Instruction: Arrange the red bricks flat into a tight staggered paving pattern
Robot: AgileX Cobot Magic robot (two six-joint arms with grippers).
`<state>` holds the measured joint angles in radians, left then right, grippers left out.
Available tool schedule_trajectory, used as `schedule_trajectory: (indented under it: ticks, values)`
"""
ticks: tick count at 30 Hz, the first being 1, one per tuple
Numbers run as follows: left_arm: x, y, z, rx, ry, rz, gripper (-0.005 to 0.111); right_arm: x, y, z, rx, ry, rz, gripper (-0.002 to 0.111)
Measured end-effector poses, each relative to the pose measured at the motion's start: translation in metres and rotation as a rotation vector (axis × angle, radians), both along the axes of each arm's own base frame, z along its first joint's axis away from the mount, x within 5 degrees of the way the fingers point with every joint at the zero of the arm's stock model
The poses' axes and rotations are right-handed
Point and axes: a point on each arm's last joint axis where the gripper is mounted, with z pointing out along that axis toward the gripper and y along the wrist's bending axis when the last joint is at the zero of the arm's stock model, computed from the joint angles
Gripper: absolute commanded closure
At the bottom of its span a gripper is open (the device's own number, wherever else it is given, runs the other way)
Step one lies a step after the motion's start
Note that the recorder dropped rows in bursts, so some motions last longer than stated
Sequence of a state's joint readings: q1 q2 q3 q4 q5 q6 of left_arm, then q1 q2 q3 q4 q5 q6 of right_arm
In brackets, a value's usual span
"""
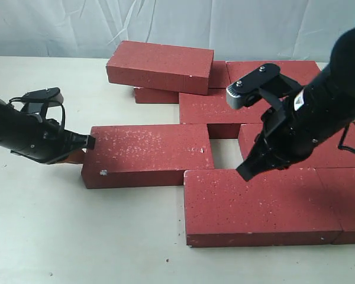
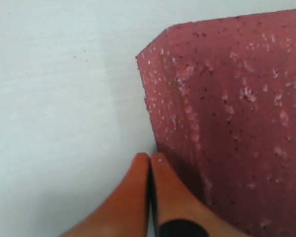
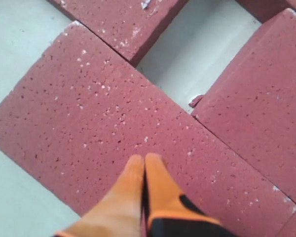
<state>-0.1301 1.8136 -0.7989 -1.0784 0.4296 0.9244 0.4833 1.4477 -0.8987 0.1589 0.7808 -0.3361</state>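
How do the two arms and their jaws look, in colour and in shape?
Both arms, the left arm and the right arm, are black and rounded. Their jaws are orange, slim and tapering, with black at the base. Thin black cables loop near each wrist. The right wrist bears a grey block.

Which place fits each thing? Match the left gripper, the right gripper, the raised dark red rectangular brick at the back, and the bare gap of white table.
Column one:
1. left gripper
2. right gripper
3. raised dark red rectangular brick at the back
4. bare gap of white table

Column two:
A. resting on top of other bricks
B. at the short end of the middle-left brick
C. enclosed by bricks
D. over the top face of the front brick

Pairs: 1-B, 2-D, 3-A, 4-C
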Motion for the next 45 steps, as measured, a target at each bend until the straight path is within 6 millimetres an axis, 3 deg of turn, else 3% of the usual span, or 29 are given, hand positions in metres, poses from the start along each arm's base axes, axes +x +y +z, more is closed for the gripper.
schedule_trajectory:
  ticks: [4, 9, 18, 29, 40, 45]
  values:
    - [0.002, 0.0, 0.002, -0.008, -0.007, 0.015, 0.106, -0.014, -0.008, 0.01, 0.041, -0.083, -0.02, 0.109]
    - [0.002, -0.003, 0.002, -0.006, -0.013, 0.016, 0.106, -0.017, -0.011, 0.023, 0.066, -0.156, -0.024, 0.109]
    - [-0.001, -0.032, 0.003, -0.014, -0.039, 0.015, 0.106, -0.017, -0.011, 0.024, 0.073, -0.156, -0.029, 0.109]
    - [-0.003, -0.053, 0.004, 0.009, -0.087, 0.05, 0.106, -0.017, -0.007, 0.025, 0.125, -0.144, -0.059, 0.109]
    - [0.008, -0.08, -0.003, -0.002, -0.093, 0.003, 0.106, -0.016, -0.006, 0.026, 0.142, -0.152, -0.068, 0.109]
    - [0.008, -0.081, -0.004, -0.005, -0.088, 0.013, 0.096, -0.016, -0.006, 0.026, 0.142, -0.152, -0.068, 0.109]
